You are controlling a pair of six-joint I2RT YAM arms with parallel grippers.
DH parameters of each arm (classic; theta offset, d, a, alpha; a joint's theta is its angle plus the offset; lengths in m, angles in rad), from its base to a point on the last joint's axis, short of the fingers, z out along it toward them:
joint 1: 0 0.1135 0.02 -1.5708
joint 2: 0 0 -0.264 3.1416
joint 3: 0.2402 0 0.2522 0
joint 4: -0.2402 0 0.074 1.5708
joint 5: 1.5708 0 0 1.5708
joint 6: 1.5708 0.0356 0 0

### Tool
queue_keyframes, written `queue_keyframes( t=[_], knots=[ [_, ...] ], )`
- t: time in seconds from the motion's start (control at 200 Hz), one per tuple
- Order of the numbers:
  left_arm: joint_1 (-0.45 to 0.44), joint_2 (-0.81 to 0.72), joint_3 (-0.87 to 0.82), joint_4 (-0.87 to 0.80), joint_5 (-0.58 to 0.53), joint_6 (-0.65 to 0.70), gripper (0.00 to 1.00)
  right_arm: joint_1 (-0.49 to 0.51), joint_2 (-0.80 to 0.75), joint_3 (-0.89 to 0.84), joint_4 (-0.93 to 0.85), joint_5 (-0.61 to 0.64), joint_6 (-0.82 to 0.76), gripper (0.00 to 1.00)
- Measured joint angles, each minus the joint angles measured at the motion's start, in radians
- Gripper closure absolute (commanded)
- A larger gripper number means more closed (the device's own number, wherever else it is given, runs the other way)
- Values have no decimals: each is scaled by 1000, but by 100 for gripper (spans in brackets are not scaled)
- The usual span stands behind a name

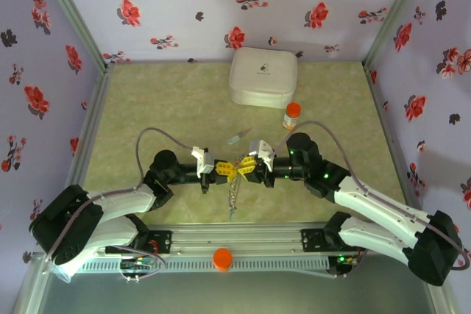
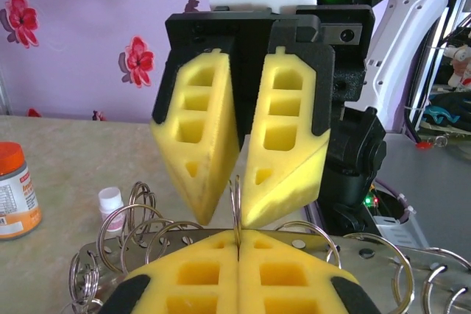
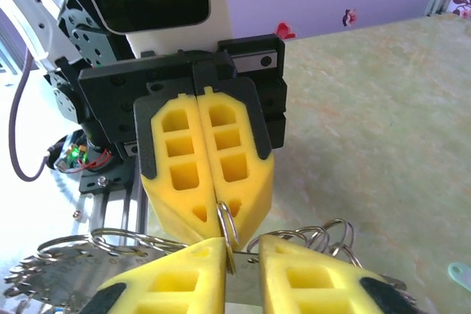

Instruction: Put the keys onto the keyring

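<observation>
Your left gripper (image 2: 238, 249) is clamped shut on the keyring (image 2: 236, 200), low centre of its wrist view; your right gripper (image 3: 243, 249) flanks it, slightly parted, holding nothing; one pale key (image 1: 235, 139) lies mid-frame on the table (image 1: 147, 108); threading looks undone.

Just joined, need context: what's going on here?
Both arms meet above the table. The left claw is shut on the keyring, holding it out. The right claw faces it, slightly open around the same ring. A chain hangs beneath them. One small bluish key lies loose just behind, not threaded.
</observation>
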Motion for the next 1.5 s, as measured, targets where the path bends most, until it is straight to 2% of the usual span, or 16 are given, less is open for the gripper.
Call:
queue_keyframes(
  t=[0.06, 0.13, 0.17, 0.185, 0.225, 0.24, 0.28, 0.32, 0.43, 0.575, 0.795, 1.005, 1.21, 1.345, 1.445, 1.5],
  knots=[
    [0, 0, 0, 6, 0, -2, 100, 3, 0, 0, 5, -6, 2, 89],
    [0, 1, 0, 9, -1, -3, 100, 3, 1, 0, 8, -14, 2, 100],
    [1, 1, 0, 9, 0, -3, 99, 3, 1, 0, 7, -17, 8, 100],
    [1, 2, 0, 10, 0, -3, 93, 3, 2, 0, 7, -18, 4, 100],
    [1, 3, 0, 9, -3, -2, 66, 3, 4, 0, 7, -21, 6, 100],
    [1, 3, 0, 9, -3, -3, 61, 3, 4, 0, 7, -21, 6, 100],
    [1, 3, 0, 10, -7, -4, 52, 3, 7, 2, 3, -20, 6, 100],
    [2, 2, -1, 3, -17, -5, 50, 3, 8, 9, -21, -21, 4, 100],
    [3, -47, 2, -105, -31, 39, 56, 3, 27, 81, -154, -3, -28, 100],
    [-2, -167, 91, -431, -47, 198, 67, 19, 83, 249, -370, 51, -121, 100],
    [-3, -230, 167, -706, -57, 353, 72, 97, 188, 430, -623, 161, -276, 100],
    [-6, -230, 174, -792, -61, 389, 76, 139, 263, 507, -752, 220, -359, 100],
    [-18, -218, 196, -803, -61, 396, 78, 165, 312, 558, -795, 247, -388, 100],
    [-18, -209, 197, -803, -56, 396, 88, 179, 331, 568, -806, 256, -391, 100],
    [-19, -209, 197, -812, -56, 398, 100, 181, 333, 569, -810, 265, -391, 100],
    [-19, -210, 197, -813, -56, 399, 100, 182, 333, 569, -814, 266, -391, 100]
  ],
)
